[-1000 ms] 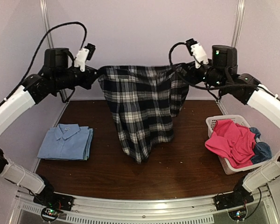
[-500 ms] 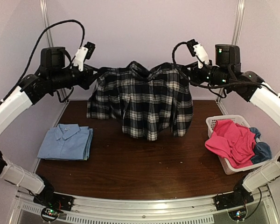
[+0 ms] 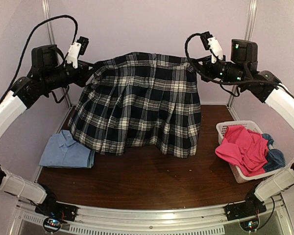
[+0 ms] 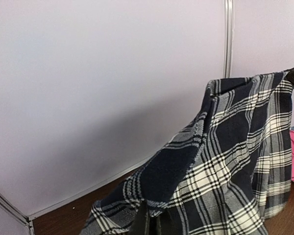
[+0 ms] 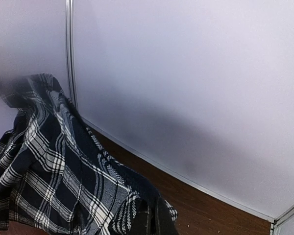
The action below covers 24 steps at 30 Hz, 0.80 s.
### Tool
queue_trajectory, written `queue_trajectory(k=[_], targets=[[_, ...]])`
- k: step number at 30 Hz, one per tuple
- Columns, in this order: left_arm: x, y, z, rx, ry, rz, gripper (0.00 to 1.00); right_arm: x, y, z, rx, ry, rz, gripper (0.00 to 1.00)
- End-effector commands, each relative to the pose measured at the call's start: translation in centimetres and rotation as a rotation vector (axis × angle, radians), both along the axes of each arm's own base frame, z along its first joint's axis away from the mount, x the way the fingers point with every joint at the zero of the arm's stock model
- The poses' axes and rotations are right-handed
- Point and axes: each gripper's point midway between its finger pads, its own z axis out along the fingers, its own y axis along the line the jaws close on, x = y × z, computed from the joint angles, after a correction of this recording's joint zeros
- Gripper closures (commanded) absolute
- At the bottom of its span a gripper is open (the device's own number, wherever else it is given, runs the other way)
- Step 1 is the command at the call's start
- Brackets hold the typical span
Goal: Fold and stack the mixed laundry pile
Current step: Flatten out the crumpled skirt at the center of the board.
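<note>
We see the plaid shirt [image 3: 137, 105] spread wide in the air over the back of the table [image 3: 152, 183], hung by its top edge between the two arms. The left gripper [image 3: 91, 73] is clamped on the upper left corner and the right gripper [image 3: 200, 69] on the upper right corner. In each wrist view we find the dark fingers [image 4: 146, 223] pinched together with plaid cloth bunched between them. The hem hangs low, and we cannot tell whether it touches the table. Its left part covers the far edge of the folded blue shirt [image 3: 63, 152], which lies flat at the table's left side. At the right stands the basket [image 3: 225, 129], with the pink trousers [image 3: 240, 147] draped over its rim and the blue cloth [image 3: 276, 157] just beside them inside.
</note>
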Motion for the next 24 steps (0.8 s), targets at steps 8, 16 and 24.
queue_trajectory(k=[8,16,24], targets=[[-7.3,-1.1,0.3,-0.011,-0.142,-0.229,1.00,-7.1,1.1,0.4,0.015,-0.030,0.154,1.00],[-15.8,-1.9,1.9,-0.042,-0.159,-0.456,1.00,-16.2,3.5,2.2,0.026,-0.001,0.342,1.00],[-17.0,-1.3,3.1,-0.073,-0.091,-0.471,1.00,-19.3,3.4,1.3,0.104,0.138,0.423,1.00]])
